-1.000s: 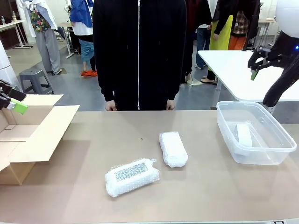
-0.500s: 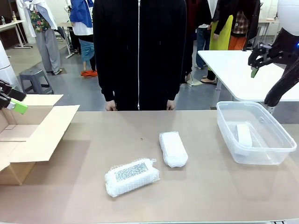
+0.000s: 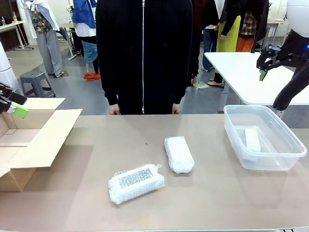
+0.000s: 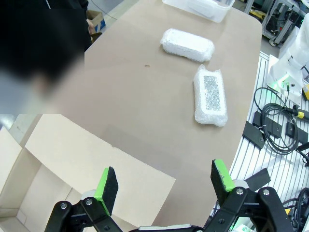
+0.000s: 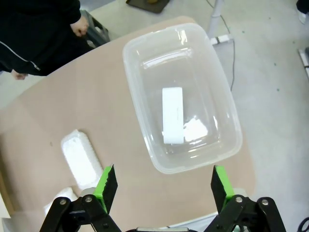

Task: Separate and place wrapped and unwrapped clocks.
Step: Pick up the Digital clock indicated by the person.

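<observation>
My left claw [image 4: 164,181] hangs spread wide over the cardboard box [image 4: 72,150] at the bench's [image 3: 96,145] left edge. My right claw [image 5: 161,186], also spread, hovers above the clear tub [image 5: 193,72] at the right edge, where the unwrapped clock [image 5: 173,115] lies. The plain bundle [image 3: 179,153] sits mid-bench, and the speckled bundle [image 3: 136,182] lies nearer my edge.

The scene is best read as a robotics lab or open workshop hall. Beyond the brown work table [image 3: 96,145] a bare grey floor [image 3: 77,92] is seen, with a grey stool [image 3: 36,79] at ten o'clock and a white table [image 3: 236,72] at two o'clock. In the left wrist view, black cables [image 4: 277,116] are seen at three o'clock.
</observation>
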Robot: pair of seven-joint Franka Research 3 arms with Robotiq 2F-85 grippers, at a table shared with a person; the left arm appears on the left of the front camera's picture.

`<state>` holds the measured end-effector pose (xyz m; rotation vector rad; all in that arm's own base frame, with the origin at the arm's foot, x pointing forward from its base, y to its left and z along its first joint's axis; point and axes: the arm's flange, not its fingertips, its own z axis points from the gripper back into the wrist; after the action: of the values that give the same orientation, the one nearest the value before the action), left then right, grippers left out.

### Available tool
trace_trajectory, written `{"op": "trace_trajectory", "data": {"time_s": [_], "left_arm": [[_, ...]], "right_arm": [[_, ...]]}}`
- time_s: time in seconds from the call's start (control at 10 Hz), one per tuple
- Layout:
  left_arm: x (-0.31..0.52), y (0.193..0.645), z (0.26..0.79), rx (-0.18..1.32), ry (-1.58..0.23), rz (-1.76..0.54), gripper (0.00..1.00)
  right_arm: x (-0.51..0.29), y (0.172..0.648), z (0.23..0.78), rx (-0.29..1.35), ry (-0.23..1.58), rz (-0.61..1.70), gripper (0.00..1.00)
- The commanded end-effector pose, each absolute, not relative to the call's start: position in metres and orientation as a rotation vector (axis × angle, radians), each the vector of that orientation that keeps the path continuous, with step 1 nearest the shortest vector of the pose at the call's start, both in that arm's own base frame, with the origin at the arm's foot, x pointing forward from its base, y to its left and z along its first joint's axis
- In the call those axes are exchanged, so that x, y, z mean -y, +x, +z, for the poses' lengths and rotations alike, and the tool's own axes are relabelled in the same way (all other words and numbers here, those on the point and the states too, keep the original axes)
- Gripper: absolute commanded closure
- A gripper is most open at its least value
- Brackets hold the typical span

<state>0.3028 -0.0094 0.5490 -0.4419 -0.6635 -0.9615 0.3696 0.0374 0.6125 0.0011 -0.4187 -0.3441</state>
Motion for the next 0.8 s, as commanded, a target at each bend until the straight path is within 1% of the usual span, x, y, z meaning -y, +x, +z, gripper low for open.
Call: {"op": "trace_trajectory", "data": {"time_s": [0.0, 0.5, 0.6, 0.7], "left_arm": [[0.008, 0.304, 0.548, 0.672, -0.457, -0.976, 0.0], [0.008, 0.304, 0.548, 0.672, -0.457, -0.976, 0.0], [0.008, 0.304, 0.548, 0.672, -0.457, -0.976, 0.0], [0.008, 0.304, 0.548, 0.672, -0.457, -0.976, 0.0]], "right_arm": [[-0.036, 0.371, 0.612, 0.413, 0.005, -0.356, 0.0], [-0.037, 0.37, 0.612, 0.419, 0.001, -0.344, 0.0], [-0.067, 0.362, 0.613, 0.479, -0.009, -0.108, 0.0], [-0.081, 0.347, 0.605, 0.5, 0.042, 0.039, 0.0]]}}
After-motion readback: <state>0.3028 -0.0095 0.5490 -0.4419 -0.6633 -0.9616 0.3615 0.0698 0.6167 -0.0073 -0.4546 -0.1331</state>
